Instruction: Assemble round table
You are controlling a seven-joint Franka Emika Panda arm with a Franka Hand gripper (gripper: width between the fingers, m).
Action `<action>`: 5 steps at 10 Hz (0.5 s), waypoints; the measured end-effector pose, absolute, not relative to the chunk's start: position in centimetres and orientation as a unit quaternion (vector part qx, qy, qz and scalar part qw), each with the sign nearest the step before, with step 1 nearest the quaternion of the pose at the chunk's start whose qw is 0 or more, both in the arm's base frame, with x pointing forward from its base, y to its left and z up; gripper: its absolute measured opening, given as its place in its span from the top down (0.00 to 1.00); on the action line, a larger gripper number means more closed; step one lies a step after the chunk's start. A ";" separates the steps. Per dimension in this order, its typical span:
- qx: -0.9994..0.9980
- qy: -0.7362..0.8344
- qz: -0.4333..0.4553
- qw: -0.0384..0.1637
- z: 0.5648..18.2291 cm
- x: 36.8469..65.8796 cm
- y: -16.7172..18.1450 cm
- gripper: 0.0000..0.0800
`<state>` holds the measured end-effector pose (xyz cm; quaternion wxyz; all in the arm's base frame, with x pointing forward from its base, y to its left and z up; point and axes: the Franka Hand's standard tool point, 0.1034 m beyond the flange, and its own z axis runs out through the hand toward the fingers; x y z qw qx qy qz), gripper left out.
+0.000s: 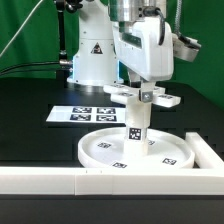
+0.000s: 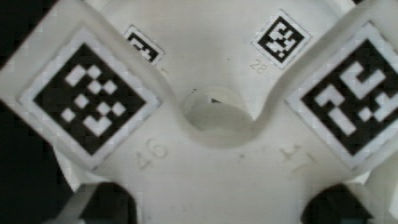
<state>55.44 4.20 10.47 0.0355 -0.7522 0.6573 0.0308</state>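
The large round disc [image 1: 110, 152] lies flat on the black table in the exterior view. The short post [image 1: 135, 127] stands upright at its middle, with a tag on its side. My gripper [image 1: 146, 88] is directly above the post and shut on the flat cross-shaped piece [image 1: 158, 98], which it holds level at the post's top. The piece rests on the post. In the wrist view the cross-shaped piece [image 2: 214, 110] fills the frame with its tags, and the white piece runs between my dark fingertips [image 2: 111, 200] at my gripper [image 2: 222, 205].
The marker board [image 1: 83, 113] lies behind the disc toward the exterior view's left. A long white rail [image 1: 50, 180] runs along the front and turns up the exterior view's right [image 1: 208, 150]. The arm's white base [image 1: 92, 55] stands at the back.
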 end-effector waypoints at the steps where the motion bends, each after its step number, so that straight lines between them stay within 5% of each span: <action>1: -0.760 0.648 0.033 0.036 10.7 55.4 4.2 0.27; 3: -0.769 0.635 0.039 0.055 13.1 55.4 4.3 0.21; 5: -0.771 0.633 0.038 0.059 13.5 55.5 4.5 0.19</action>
